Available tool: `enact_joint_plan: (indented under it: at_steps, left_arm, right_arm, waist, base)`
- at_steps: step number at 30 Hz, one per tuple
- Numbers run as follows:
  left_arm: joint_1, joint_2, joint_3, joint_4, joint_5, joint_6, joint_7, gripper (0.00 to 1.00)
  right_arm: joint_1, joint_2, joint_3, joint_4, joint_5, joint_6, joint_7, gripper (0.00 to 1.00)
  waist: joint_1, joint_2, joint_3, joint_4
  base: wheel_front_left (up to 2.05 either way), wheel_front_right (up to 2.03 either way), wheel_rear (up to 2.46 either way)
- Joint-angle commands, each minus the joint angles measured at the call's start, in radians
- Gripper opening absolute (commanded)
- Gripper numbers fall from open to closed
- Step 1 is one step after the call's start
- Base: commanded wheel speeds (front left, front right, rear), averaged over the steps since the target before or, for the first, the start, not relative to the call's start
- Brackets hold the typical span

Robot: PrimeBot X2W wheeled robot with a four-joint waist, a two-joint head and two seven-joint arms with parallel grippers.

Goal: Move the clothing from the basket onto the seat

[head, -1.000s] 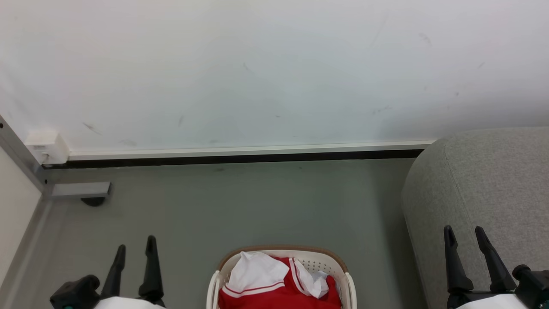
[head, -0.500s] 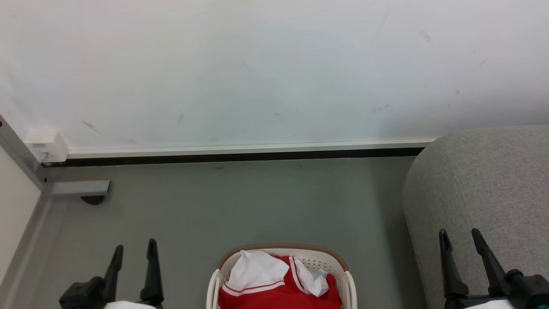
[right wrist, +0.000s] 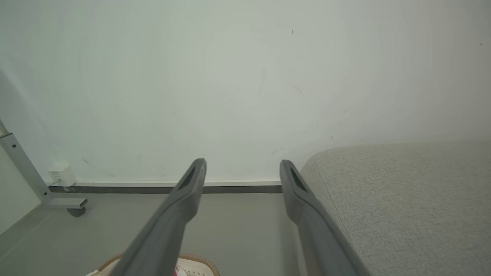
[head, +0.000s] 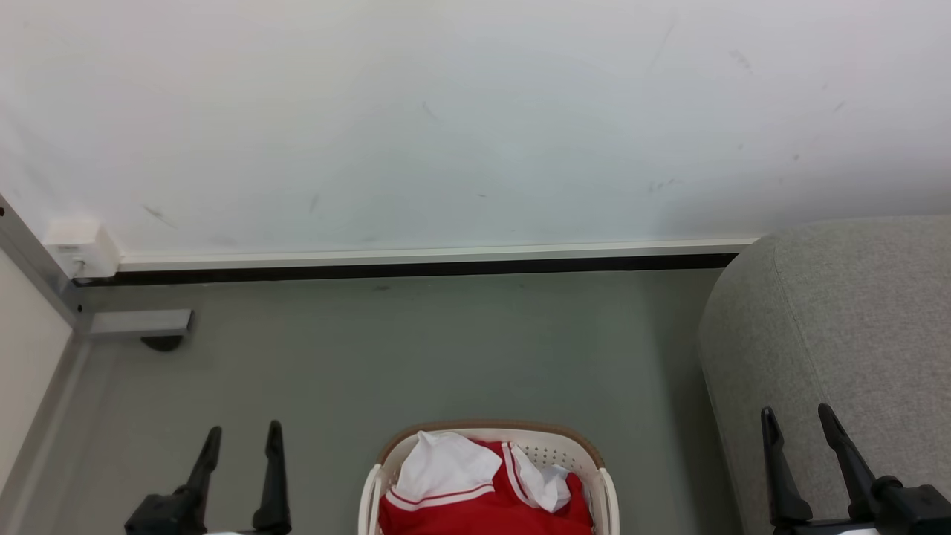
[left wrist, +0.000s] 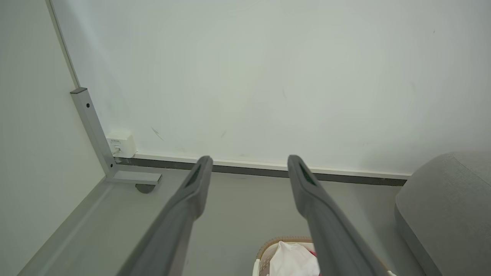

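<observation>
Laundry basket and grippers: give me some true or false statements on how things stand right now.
1. The left gripper and right gripper are both open. True.
2. The red-and-white clothing lies in the laundry basket. True.
3. The right gripper holds a garment. False: it is empty.
4. The grey sofa stands to the robot's right of the basket. True.
5. The basket stands on the sofa. False: it stands on the floor.

Scuffed white wall (head: 475, 111) meets grey floor (head: 416, 349) at dark baseboard (head: 416, 268).
</observation>
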Motion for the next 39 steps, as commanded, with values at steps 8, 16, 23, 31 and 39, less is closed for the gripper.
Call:
enact_joint_plan:
  at_steps: [8,16,23,31,39]
  left_arm:
    - [0.012,0.005,-0.002,0.002,0.068,0.009,-0.023,1.00]
    - [0.019,0.000,0.000,0.005,0.109,0.014,-0.034,1.00]
    - [0.008,-0.002,0.011,0.001,0.102,0.008,-0.034,1.00]
    - [-0.014,-0.004,0.012,0.007,0.098,-0.007,-0.034,1.00]
    - [-0.182,0.009,-0.101,0.098,0.151,-0.082,-0.033,1.00]
  right_arm:
    - [0.005,-0.004,0.003,0.013,-0.042,-0.002,-0.020,1.00]
    - [0.003,-0.004,0.008,0.017,-0.071,-0.002,-0.031,1.00]
    - [-0.009,-0.004,0.013,0.012,-0.055,-0.002,-0.031,1.00]
    - [-0.030,-0.004,0.029,-0.002,-0.039,-0.002,-0.030,1.00]
    - [-0.098,-0.004,0.031,-0.052,-0.030,-0.002,-0.029,1.00]
  waist:
    - [-0.0001,0.0000,0.003,-0.003]
    - [-0.0001,0.0000,0.007,-0.008]
    - [-0.0001,0.0000,0.019,-0.018]
    - [-0.0001,0.0000,0.059,-0.047]
    - [-0.0001,0.0000,0.202,-0.074]
  base:
    - [0.00,0.00,0.00]
    - [0.00,0.00,0.00]
    - [0.00,0.00,0.00]
    - [0.00,0.00,0.00]
    - [0.00,0.00,0.00]
